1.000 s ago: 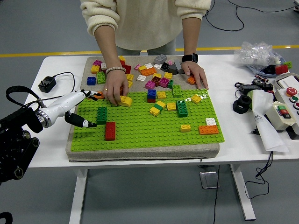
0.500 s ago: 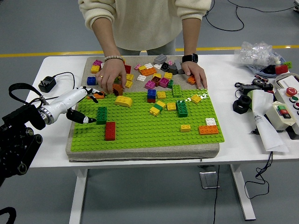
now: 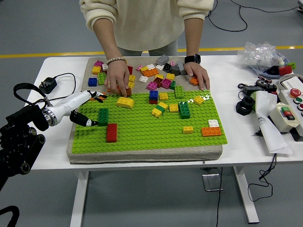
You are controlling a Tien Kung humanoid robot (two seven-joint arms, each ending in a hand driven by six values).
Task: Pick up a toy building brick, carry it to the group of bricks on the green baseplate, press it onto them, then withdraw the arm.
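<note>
The green baseplate (image 3: 142, 127) lies on a grey mat and carries scattered bricks: a yellow brick (image 3: 125, 101), a dark green one (image 3: 103, 116), a red one (image 3: 111, 132) and a middle group around a blue-and-red stack (image 3: 154, 96). My left hand (image 3: 93, 109) hovers over the plate's left edge, black-and-white fingers spread and thumb low by the dark green brick, holding nothing. A small orange brick (image 3: 100, 96) lies at its upper fingertips. The person's hand (image 3: 117, 80) rests on loose bricks behind the yellow brick. Their other hand (image 3: 198, 75) presses the mat's back right.
Loose bricks (image 3: 156, 71) are piled on the mat behind the plate. A black charger (image 3: 48, 85) with its cable lies to the left. On the right are black parts (image 3: 246, 104), a control box (image 3: 289, 106) and a plastic bag (image 3: 260, 52).
The person's hand let go of the yellow brick on the plate and drew back to the loose pile. My left hand shifted slightly right and back.
</note>
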